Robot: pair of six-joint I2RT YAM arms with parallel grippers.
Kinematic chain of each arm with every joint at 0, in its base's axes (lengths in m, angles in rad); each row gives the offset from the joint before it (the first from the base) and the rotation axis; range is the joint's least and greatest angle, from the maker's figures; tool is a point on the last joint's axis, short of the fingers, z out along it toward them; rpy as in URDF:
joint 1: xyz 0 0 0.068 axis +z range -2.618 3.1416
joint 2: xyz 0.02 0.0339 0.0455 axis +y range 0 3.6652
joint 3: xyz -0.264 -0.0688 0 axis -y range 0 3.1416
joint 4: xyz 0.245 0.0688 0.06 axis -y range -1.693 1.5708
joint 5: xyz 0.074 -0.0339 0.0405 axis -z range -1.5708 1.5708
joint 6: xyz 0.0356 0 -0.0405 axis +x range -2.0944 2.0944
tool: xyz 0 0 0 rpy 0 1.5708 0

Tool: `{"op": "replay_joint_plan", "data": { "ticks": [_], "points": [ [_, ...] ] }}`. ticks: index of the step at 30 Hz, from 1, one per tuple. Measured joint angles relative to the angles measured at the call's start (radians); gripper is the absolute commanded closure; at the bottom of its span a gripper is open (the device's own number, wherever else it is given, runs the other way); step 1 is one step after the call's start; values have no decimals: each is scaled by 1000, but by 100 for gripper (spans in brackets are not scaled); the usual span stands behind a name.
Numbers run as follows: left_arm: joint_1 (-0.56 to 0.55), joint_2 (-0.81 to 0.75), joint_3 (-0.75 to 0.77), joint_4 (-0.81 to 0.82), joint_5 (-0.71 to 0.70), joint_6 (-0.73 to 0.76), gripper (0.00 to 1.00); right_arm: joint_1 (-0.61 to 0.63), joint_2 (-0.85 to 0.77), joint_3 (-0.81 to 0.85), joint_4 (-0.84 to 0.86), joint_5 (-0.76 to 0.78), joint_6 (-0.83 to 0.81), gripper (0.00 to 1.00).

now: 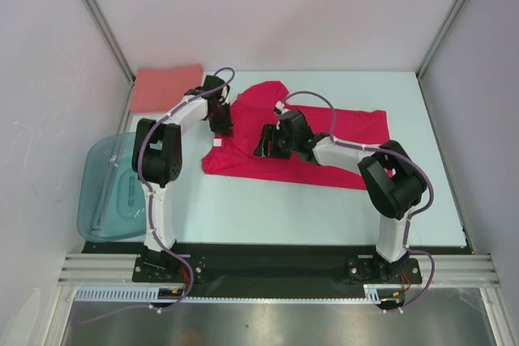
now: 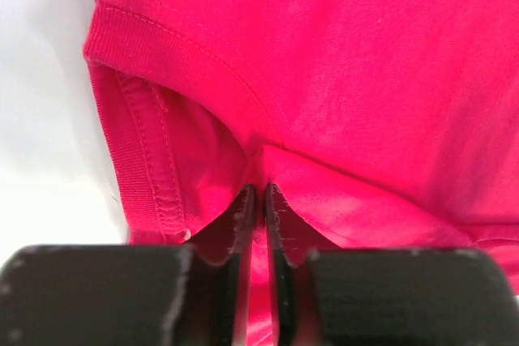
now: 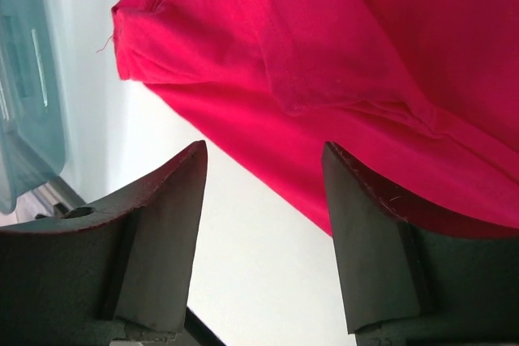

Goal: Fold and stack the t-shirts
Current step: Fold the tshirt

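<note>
The pink t-shirt lies folded beyond the tub. Right of the tub, the red t-shirt sprawls unfolded: my left claw pinches its cloth, my right claw gapes wide.

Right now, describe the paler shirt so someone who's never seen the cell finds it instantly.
Start at the pale table and go to its far left corner. The salmon-pink t-shirt lies there as a flat, neat rectangle, beyond the teal tub. Unlike the crimson t-shirt spread mid-table under the arms, it is paler, compact and untouched.
</note>
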Motion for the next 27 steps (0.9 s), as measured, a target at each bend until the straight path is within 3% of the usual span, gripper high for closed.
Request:
{"op": "replay_joint_plan", "data": {
  "ticks": [4,8,16,27],
  "points": [
    [0,-1,0,-1,2,-1,94,20,21,27,-30,52,0,36],
    [-1,-2,0,-2,12,-2,100,38,43,44,-57,98,12,42],
    [-3,-26,0,-2,26,-2,100,55,68,44,-68,154,62,43],
    [-5,-69,0,-2,44,-2,100,55,118,54,-17,163,137,57]
  ]
}}
